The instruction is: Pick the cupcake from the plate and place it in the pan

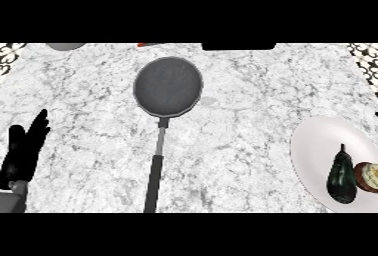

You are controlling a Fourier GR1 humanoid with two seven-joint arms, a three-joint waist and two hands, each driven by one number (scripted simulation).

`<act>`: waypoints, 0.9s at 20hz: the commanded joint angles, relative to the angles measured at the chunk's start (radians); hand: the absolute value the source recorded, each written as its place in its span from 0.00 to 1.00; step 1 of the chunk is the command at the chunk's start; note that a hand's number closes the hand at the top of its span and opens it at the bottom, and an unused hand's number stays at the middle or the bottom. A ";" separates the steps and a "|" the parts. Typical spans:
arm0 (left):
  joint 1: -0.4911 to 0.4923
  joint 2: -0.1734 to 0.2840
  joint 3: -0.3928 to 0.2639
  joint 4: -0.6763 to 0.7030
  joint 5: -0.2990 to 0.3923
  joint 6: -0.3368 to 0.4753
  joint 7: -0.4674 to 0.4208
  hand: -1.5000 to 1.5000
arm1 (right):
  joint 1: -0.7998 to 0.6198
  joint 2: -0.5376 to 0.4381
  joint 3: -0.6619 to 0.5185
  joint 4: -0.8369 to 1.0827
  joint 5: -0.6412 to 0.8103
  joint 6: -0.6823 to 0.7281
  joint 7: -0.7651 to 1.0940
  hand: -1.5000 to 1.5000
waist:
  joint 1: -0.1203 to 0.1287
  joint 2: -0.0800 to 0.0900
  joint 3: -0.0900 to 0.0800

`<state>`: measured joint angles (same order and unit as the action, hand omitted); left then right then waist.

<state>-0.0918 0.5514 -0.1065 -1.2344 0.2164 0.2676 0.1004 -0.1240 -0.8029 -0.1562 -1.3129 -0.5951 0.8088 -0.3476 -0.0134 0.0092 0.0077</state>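
A dark grey pan (168,86) lies on the marble counter, upper middle, its long black handle (153,182) pointing toward me. A white plate (317,145) sits at the right edge. On it the cupcake (368,176), brown with a pale top, is partly cut off by the view's right edge. A dark eggplant (341,176) lies just left of the cupcake, touching or nearly touching it. My left hand (21,150) rests at the lower left with fingers straight and pointing up, holding nothing. My right hand does not show.
A grey rounded object (65,46) and a small red item (145,44) peek in at the counter's far edge. A black block (238,46) sits at the top middle. Patterned tiles (363,60) border the counter's corners.
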 commanded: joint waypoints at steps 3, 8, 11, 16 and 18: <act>-0.038 0.033 0.013 0.001 0.010 -0.040 0.063 0.50 | -0.023 -0.167 -0.083 0.057 0.156 0.238 -0.173 0.00 | 0.014 -0.006 -0.003; -0.036 -0.016 -0.020 -0.019 -0.010 -0.007 0.073 0.50 | -0.060 -0.279 -0.031 -0.116 0.391 0.154 -0.165 0.00 | 0.021 -0.007 -0.002; -0.013 0.023 -0.004 -0.012 -0.007 -0.042 0.054 0.50 | -0.040 -0.323 0.012 -0.230 0.521 0.100 -0.185 0.00 | 0.018 -0.010 -0.004; -0.062 -0.007 -0.024 -0.005 -0.040 -0.015 0.068 0.50 | -0.059 -0.404 0.111 -0.296 0.748 -0.008 -0.243 0.00 | 0.035 -0.001 -0.005; -0.067 0.016 -0.012 -0.028 -0.026 -0.031 0.110 0.50 | -0.004 -0.394 0.187 -0.379 0.854 -0.098 -0.257 0.00 | 0.026 -0.006 -0.004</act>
<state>-0.1387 0.5547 -0.1210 -1.2498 0.1911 0.2471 0.1762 -0.1483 -1.1686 -0.0525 -1.6249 0.0851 0.6999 -0.4725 0.0110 0.0034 0.0035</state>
